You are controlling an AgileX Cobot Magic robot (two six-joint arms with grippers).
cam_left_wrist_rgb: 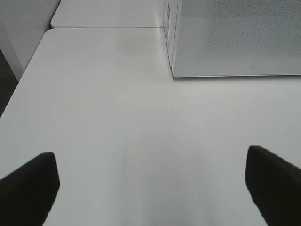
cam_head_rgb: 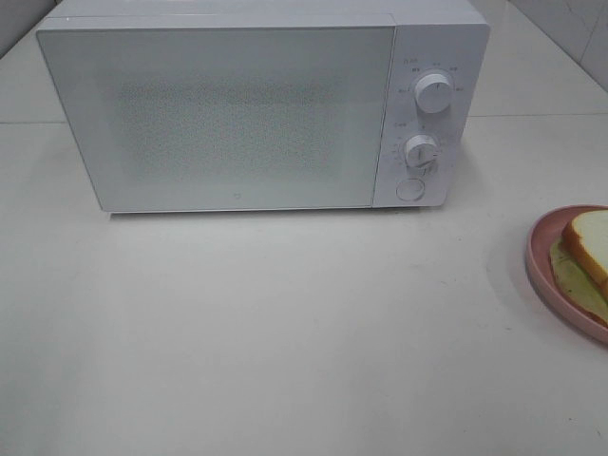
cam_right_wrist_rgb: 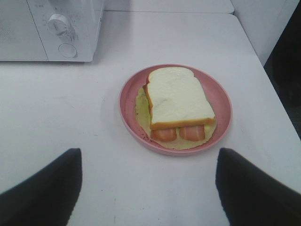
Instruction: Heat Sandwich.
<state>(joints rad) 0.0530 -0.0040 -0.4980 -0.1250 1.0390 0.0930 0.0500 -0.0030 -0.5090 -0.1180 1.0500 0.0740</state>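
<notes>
On the white table (cam_head_rgb: 285, 332), the white microwave (cam_head_rgb: 237, 114) stands at about twelve o'clock in the high view with its door shut, two dials (cam_head_rgb: 433, 93) and a round button (cam_head_rgb: 409, 188) stacked down its right panel. The sandwich (cam_right_wrist_rgb: 178, 101) lies on a pink plate (cam_right_wrist_rgb: 129, 92) at roughly three o'clock, half cut off by the frame edge, well apart from the oven. The left gripper (cam_left_wrist_rgb: 150, 188) is spread wide over bare tabletop near the microwave's front corner, holding nothing. The right gripper (cam_right_wrist_rgb: 148, 188) is also wide and empty, with the plate ahead of it. Likely risks: the door is not yet open, so bringing the plate first would leave it nowhere to go; a pinch on the shallow rim could tip the plate and slide the bread and filling off; pushing hard on the button could shove the oven backwards.
</notes>
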